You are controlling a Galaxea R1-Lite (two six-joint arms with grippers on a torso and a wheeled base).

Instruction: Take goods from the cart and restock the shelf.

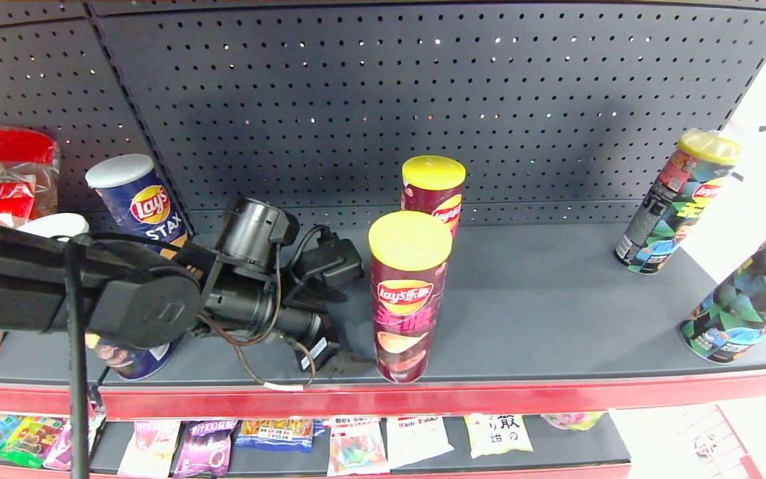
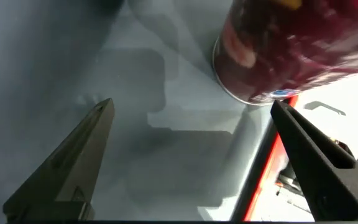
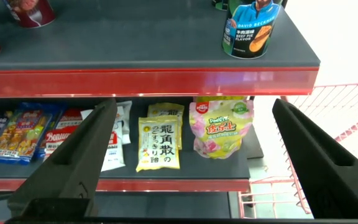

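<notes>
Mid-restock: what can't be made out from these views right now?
Blue can: lower half hidden behind the left arm, head view.
Front maroon can: blurred and cut by the frame edge, left wrist view.
Cart: cut off at the edge, right wrist view; contents unseen.

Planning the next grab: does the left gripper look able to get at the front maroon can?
Probably yes. The left gripper is open, low over the shelf beside the front maroon can, and only bare shelf lies between them.
</notes>
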